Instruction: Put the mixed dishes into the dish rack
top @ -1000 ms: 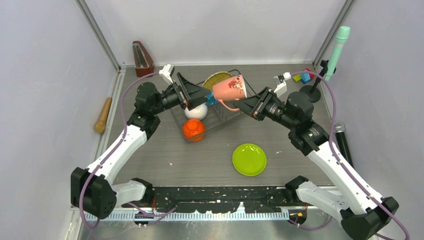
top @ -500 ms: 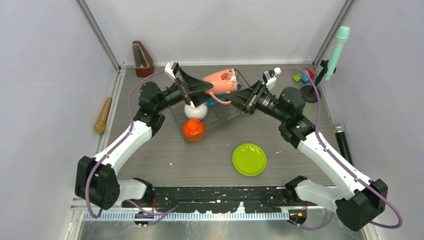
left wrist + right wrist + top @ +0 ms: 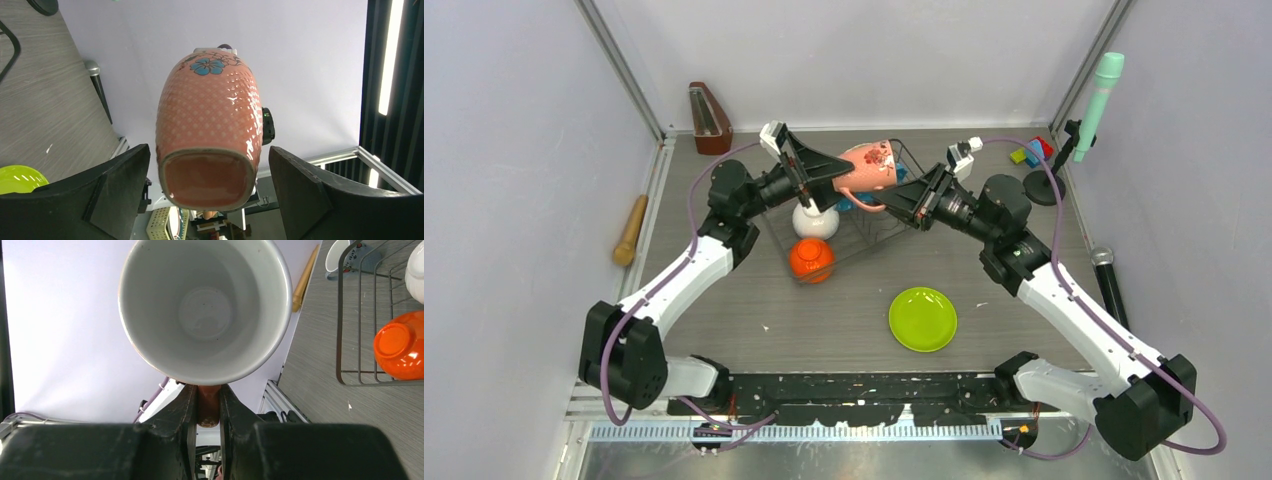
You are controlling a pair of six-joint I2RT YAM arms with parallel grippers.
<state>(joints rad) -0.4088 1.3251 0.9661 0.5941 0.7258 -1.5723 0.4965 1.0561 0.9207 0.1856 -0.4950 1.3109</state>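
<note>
The salmon-pink mug (image 3: 869, 165) lies on its side in the air above the dish rack (image 3: 879, 232). My right gripper (image 3: 896, 200) is shut on its handle (image 3: 208, 407); the white inside (image 3: 205, 310) faces that camera. My left gripper (image 3: 826, 172) is open, its fingers (image 3: 115, 185) either side of the mug's base (image 3: 207, 180) with gaps. The white bowl (image 3: 815, 222) sits in the rack. The orange bowl (image 3: 811, 259) is at the rack's near edge. The lime green plate (image 3: 922, 319) lies on the table. A bit of the teal-blue plate (image 3: 849, 203) shows. The yellow woven plate is hidden.
The wooden metronome (image 3: 709, 117) stands at the back left and the toy blocks (image 3: 1032, 152) at the back right. A wooden stick (image 3: 631, 229) lies at the left wall. A teal microphone on a stand (image 3: 1096, 100) and a black microphone (image 3: 1109, 280) are on the right.
The right gripper carried the mug left and laid it flatter over the rack. The left gripper rose, and its open fingers now flank the mug's base.
</note>
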